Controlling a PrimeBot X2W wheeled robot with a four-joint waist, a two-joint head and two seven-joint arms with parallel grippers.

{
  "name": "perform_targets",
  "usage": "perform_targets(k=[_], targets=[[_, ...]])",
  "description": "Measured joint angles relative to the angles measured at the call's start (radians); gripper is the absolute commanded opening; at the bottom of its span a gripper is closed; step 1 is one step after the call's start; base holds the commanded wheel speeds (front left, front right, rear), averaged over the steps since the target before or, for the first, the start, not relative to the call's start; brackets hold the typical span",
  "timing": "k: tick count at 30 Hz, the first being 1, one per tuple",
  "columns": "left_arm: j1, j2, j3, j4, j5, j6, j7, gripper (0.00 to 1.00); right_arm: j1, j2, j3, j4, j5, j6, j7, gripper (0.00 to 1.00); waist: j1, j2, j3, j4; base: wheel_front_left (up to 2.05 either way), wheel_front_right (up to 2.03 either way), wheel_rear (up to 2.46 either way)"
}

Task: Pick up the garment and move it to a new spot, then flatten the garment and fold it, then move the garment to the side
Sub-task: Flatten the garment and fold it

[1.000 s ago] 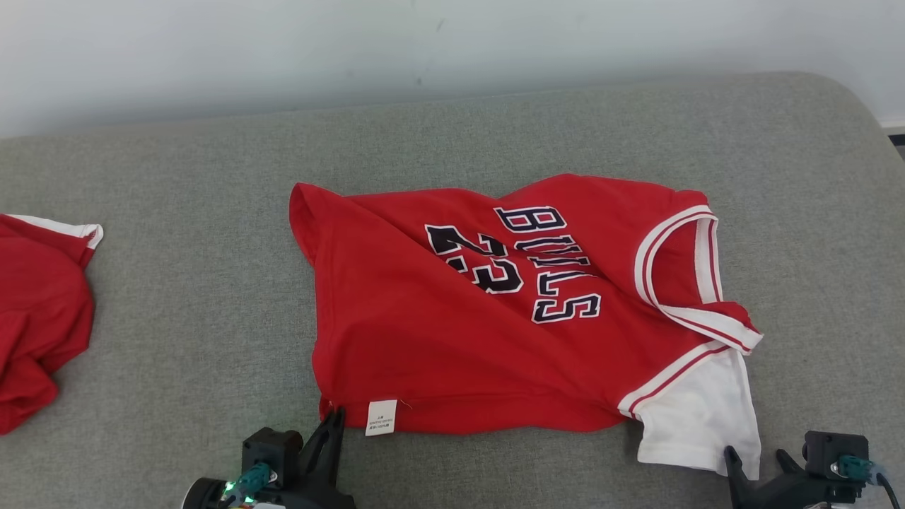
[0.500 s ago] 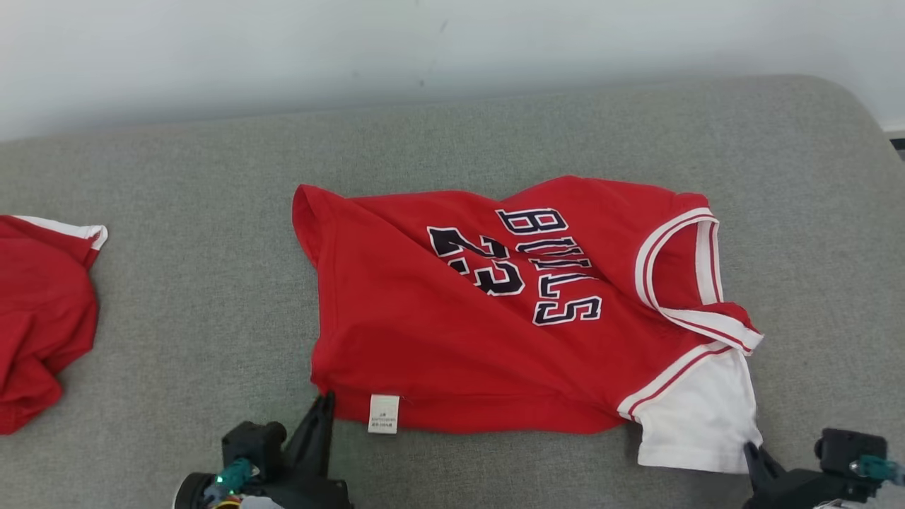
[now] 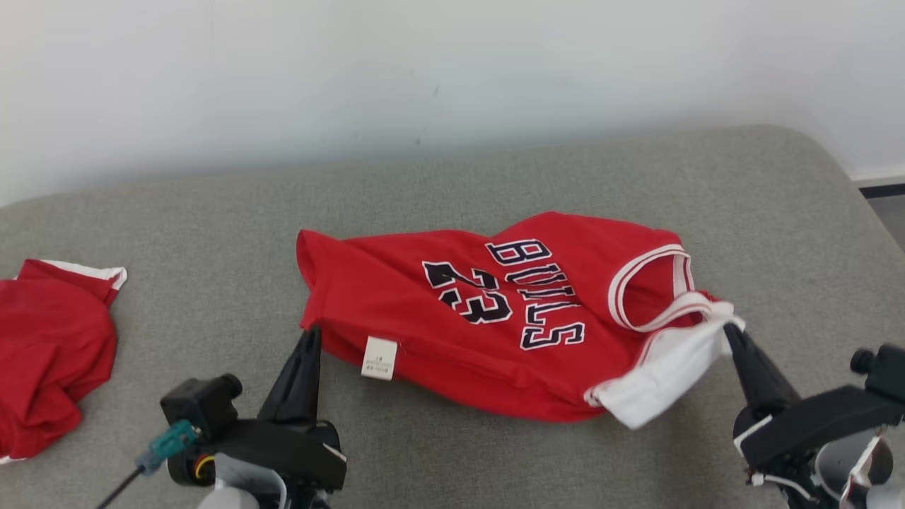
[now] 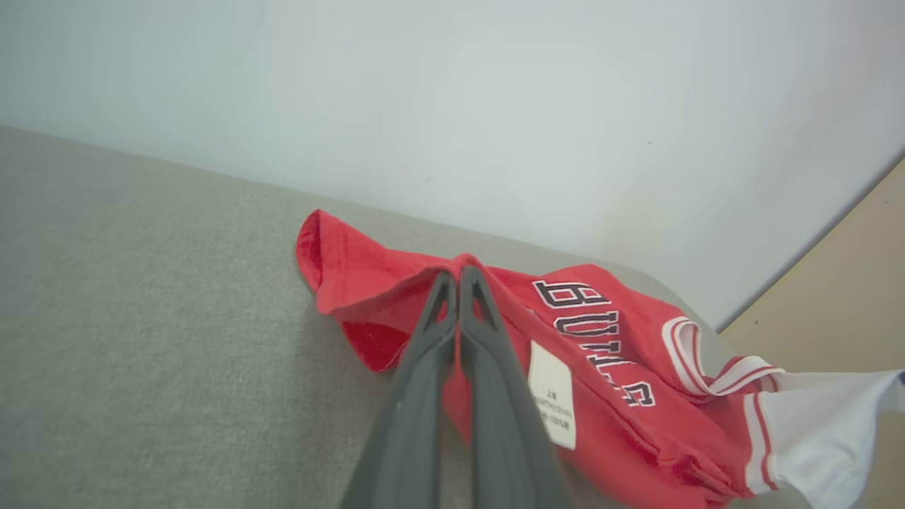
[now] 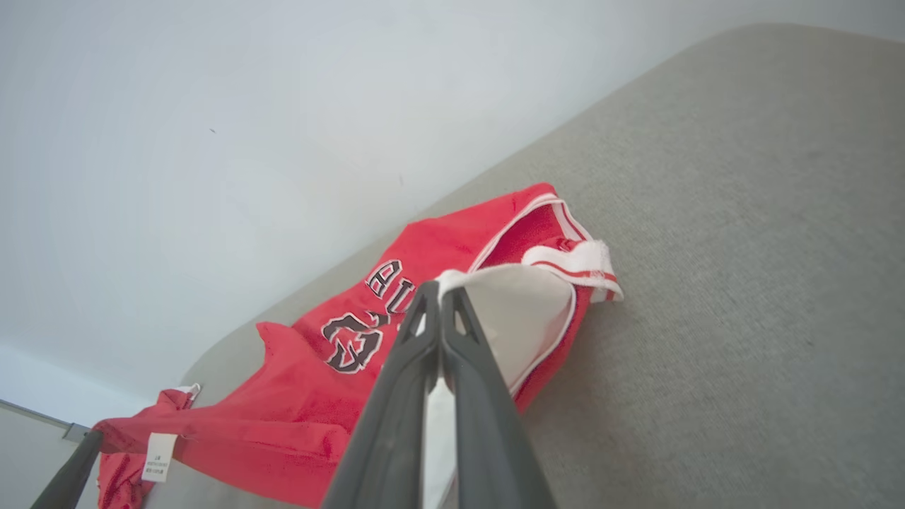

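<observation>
On the grey padded surface point(image 3: 495, 170), the red jersey point(image 3: 438, 332) sags between your left hand point(image 3: 310, 336) clenched on its hem point(image 3: 332, 346) and right hand point(image 3: 728, 332) clenched on its white sleeve point(image 3: 664, 371); raise both evenly, keeping it taut.

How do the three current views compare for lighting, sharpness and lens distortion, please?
Head view: soft, even light, lettering on the jersey crisp, only a faint shadow on the grey cushion under its near edge. Left wrist view: the left gripper looks soft up close, the wall pale and washed out. Right wrist view: the right gripper likewise soft, the cushion edge steeply tilted.
</observation>
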Motion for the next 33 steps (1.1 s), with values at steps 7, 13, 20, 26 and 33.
perform_targets(k=[7,13,20,26,33], targets=[[-0.031,0.007,0.026,-0.075,-0.098,-0.015,0.048,0.0,-0.096,0.0,0.002,-0.096,0.058,0.0,0.042,0.0,0.0,0.0,-0.038,-0.007,0.0,0.0,0.0],[-0.108,0.01,0.062,-0.118,-0.17,-0.016,0.078,0.0,-0.259,-0.027,0.024,-0.144,0.076,0.0,0.035,0.0,0.0,0.0,-0.042,-0.024,0.0,0.0,0.0],[-0.287,0.016,0.105,-0.101,-0.23,-0.015,0.132,0.0,-0.52,-0.078,0.078,-0.048,0.054,0.0,-0.013,0.0,0.0,0.0,0.004,-0.041,0.0,0.0,0.0],[-0.465,0.026,0.176,-0.033,-0.313,0.007,0.183,0.0,-0.752,-0.091,0.17,0.13,0.043,0.0,-0.05,0.0,0.0002,0.0001,0.08,-0.062,0.0,0.0,0.0],[-0.725,0.072,0.213,-0.032,-0.325,0.051,0.231,0.0,-1.058,-0.094,0.163,0.291,0.013,0.0,-0.212,0.0,0.0002,0.0001,0.217,-0.086,0.0,0.0,0.0]])
